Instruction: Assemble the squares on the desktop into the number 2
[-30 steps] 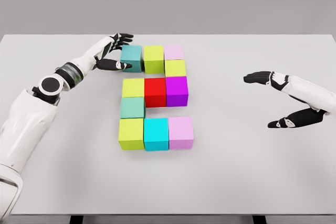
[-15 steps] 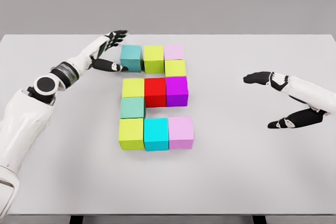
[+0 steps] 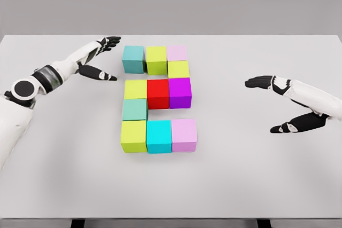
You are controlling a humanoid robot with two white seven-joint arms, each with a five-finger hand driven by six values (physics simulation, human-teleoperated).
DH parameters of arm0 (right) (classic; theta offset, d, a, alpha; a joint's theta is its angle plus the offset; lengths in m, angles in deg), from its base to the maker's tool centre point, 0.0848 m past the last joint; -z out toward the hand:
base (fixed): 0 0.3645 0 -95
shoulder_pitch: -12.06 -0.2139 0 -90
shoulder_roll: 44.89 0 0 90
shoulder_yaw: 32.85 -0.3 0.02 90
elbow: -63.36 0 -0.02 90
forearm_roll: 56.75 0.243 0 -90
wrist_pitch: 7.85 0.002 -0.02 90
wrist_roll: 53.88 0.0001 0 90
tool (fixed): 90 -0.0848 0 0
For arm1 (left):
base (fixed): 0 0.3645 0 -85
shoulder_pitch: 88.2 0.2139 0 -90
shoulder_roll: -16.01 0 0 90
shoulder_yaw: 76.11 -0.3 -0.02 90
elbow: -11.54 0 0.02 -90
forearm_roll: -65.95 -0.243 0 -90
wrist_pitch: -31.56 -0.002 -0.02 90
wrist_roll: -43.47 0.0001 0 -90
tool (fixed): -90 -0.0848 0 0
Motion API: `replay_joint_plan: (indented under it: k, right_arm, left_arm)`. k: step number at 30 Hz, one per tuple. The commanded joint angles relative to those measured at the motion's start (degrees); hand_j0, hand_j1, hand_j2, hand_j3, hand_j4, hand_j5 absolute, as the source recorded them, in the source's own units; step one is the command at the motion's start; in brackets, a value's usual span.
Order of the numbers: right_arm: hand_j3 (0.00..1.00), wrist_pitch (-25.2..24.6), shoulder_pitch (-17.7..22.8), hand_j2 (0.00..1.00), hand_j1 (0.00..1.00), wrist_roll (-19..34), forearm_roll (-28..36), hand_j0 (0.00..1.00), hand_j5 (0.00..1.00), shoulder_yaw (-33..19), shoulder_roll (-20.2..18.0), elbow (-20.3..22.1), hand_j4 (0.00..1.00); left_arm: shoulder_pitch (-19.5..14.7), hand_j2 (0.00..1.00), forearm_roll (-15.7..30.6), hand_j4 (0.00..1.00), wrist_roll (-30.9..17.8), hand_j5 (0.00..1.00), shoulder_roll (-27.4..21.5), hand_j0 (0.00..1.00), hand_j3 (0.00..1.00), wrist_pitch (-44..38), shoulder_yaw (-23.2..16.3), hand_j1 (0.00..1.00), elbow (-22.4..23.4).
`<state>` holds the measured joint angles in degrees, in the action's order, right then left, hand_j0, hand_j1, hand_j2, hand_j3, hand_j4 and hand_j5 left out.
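Head view, the only one: eleven cubes sit on the white surface [image 3: 256, 174], packed into a block figure near the middle. Top row, left to right: teal cube [image 3: 133, 59], lime cube [image 3: 156, 60], pale pink cube [image 3: 177, 53]. Below the pink one, on the right column, a yellow-green cube [image 3: 178, 69]. Middle row: yellow-green cube [image 3: 135, 89], red cube [image 3: 158, 93], purple cube [image 3: 180, 92]. Left column under that: a muted teal cube [image 3: 134, 109]. Bottom row: lime cube [image 3: 133, 135], cyan cube [image 3: 158, 136], pink cube [image 3: 184, 135]. Read together, the figure traces a 2: top bar, right drop, middle bar, left drop, bottom bar. Neighbours touch or nearly touch; the top-row teal cube looks a shade apart from the middle bar below it, which fits the digit's gap. Left hand [image 3: 97, 59] hangs just left of the top teal cube, not touching it, fingers [image 3: 110, 41] spread and empty. Right hand [image 3: 278, 105] hovers well apart to the right of the figure, thumb and fingers open, holding nothing. Judgement: the assembly appears complete or within a final nudge; no stray cube is left on the surface, and what remains is at most squaring up small seams.
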<state>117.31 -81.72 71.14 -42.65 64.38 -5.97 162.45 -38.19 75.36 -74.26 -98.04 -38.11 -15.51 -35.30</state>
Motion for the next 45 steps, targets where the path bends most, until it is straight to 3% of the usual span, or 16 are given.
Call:
replay_joint_plan:
  k: [1, 4, 17, 26, 29, 45]
  right_arm:
    - [1.0, -0.2, 0.0, 1.0, 1.0, 0.0, 0.5, 1.0, 1.0, 0.3, -0.1, 0.2, 1.0]
    - [1.0, -0.2, 0.0, 1.0, 1.0, 0.0, 0.5, 1.0, 1.0, 0.3, -0.1, 0.6, 1.0]
    - [1.0, -0.2, -0.1, 1.0, 1.0, 0.0, 0.5, 1.0, 1.0, 0.4, -0.1, 0.7, 1.0]
    - [1.0, -0.2, 0.0, 1.0, 1.0, 0.0, 0.4, 1.0, 1.0, 0.6, 0.1, 0.8, 1.0]
    - [1.0, -0.2, 0.0, 1.0, 1.0, 0.0, 0.4, 1.0, 1.0, 0.3, 0.4, 0.8, 1.0]
    - [1.0, -0.2, 0.0, 1.0, 1.0, 0.0, 0.4, 1.0, 1.0, 0.2, 0.5, 0.8, 1.0]
  left_arm:
    - [0.0, 0.99, 0.4, 0.99, -2.0, 0.99, -0.8, 0.99, 0.99, 0.9, 0.0, 0.99, 0.1]
    - [-0.6, 0.99, 0.3, 0.99, -5.4, 0.99, -3.5, 0.99, 0.99, 0.6, 0.0, 0.99, 0.1]
    - [-0.8, 0.99, -0.2, 0.99, -7.3, 0.99, -4.6, 0.99, 0.99, 0.8, -0.4, 0.99, -0.1]
    - [-1.8, 0.99, -1.8, 0.99, -7.3, 0.99, -2.2, 0.99, 0.99, -0.1, -0.4, 0.99, 0.9]
    - [-2.8, 0.99, -2.8, 0.99, -7.3, 0.99, -0.5, 0.99, 0.99, 0.0, -0.4, 0.99, 4.2]
    - [-3.0, 0.99, -3.1, 0.99, -7.3, 0.99, 0.4, 0.99, 0.99, -0.1, -0.4, 0.99, 4.4]
